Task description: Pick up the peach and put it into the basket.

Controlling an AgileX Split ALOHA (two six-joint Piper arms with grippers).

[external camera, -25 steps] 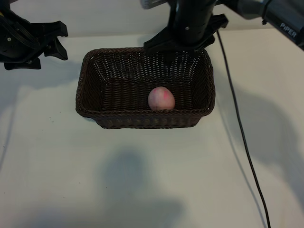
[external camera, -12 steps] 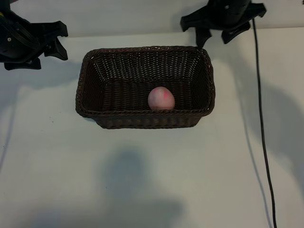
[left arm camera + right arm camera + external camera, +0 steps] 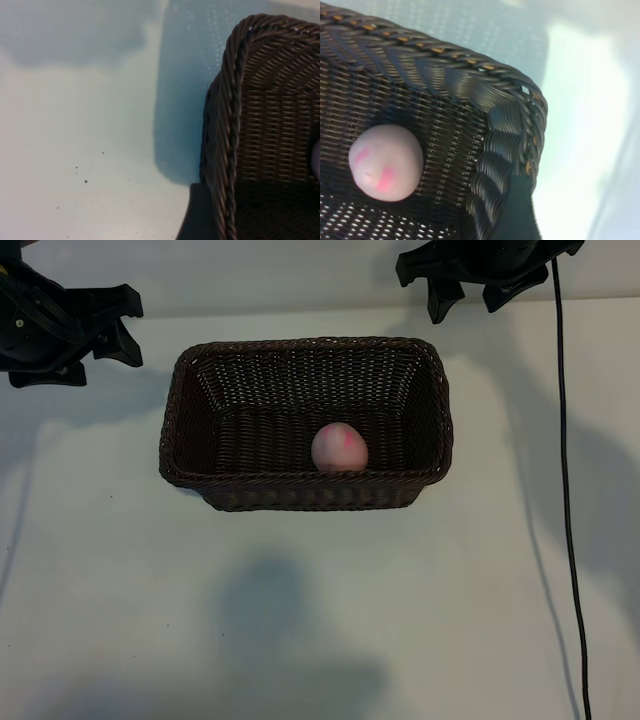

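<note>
A: Exterior view, seen from above: white desk (image 3: pixel 330 600) w/ a dark-brown wicker basket (image 3: pixel 200 475) near the far edge, roughly centred. What's in it?

B: The peach (image 3: pixel 339 447), pale pink w/ a red blush, sits on the basket floor, touching or just beside the near long wall, a bit right of centre. Nothing grips it.

A: Grippers?

B: Left gripper (image 3: pixel 118 325) hangs by the desk's far-left corner, beside the basket's far-left corner, apart from the rim. Its fingers are spread, nothing between them. Right gripper (image 3: pixel 470 295) is at the far edge, just past the basket's far-right corner, also spread wide and empty. A black cable (image 3: pixel 566 480) runs from the right arm down the right side of the desk to the near edge.

A: What do the wrist views add?

B: Left wrist view: one rounded basket corner (image 3: pixel 235 130) w/ its braided rim, bare desk beside it, and a sliver of pale fruit at the picture's very edge. A dark gripper finger at the bottom edge. Right wrist view: the peach (image 3: pixel 386 162) close up inside, red patches clear, resting on the weave near a rounded corner of the rim (image 3: pixel 510 95). Exterior view alone shows both grippers and the whole basket; the leaf mark I can't make out in any view.
</note>
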